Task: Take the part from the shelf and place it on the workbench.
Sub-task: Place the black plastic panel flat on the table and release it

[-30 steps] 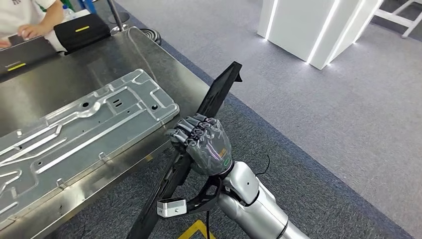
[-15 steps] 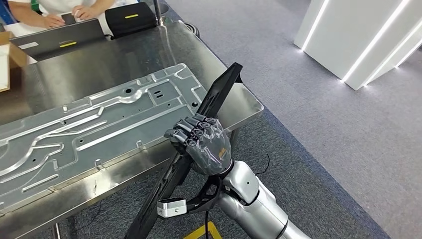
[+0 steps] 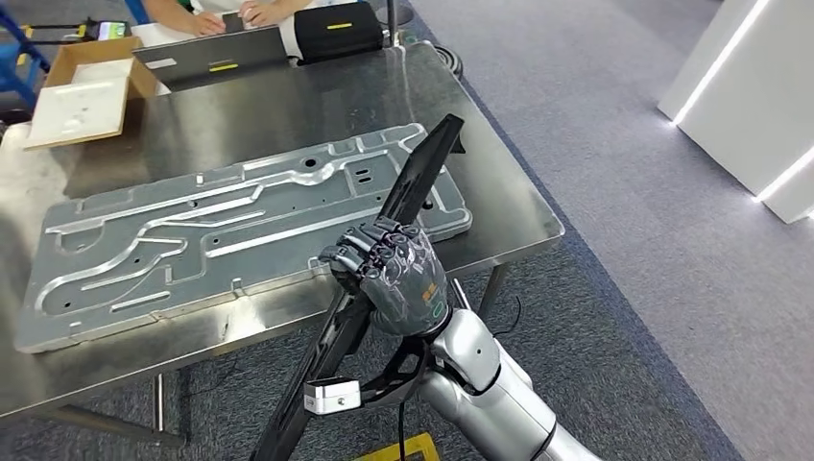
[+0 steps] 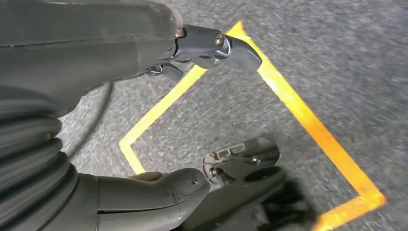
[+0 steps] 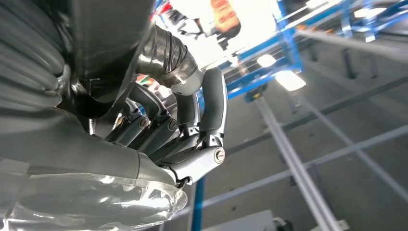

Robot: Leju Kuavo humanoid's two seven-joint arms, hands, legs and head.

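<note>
In the head view my right hand (image 3: 389,279) grips a long, thin black part (image 3: 422,173) around its middle. The part is tilted, its upper end over the near right corner of the steel workbench (image 3: 288,106) and its lower end down by my body. In the right wrist view the dark fingers (image 5: 159,130) curl tightly around it. My left hand (image 4: 62,72) hangs above the carpet with thumb and fingers apart and nothing in it.
A large embossed aluminium plate (image 3: 240,226) covers much of the bench. At the far edge are a cardboard box (image 3: 82,91), a laptop (image 3: 216,53), a black bag (image 3: 336,27) and a person's hands (image 3: 240,12). Yellow tape (image 4: 308,120) marks the floor.
The camera has swung, so the bench has slid right and now lies in front of me. My right hand still holds the part at the same place in the picture.
</note>
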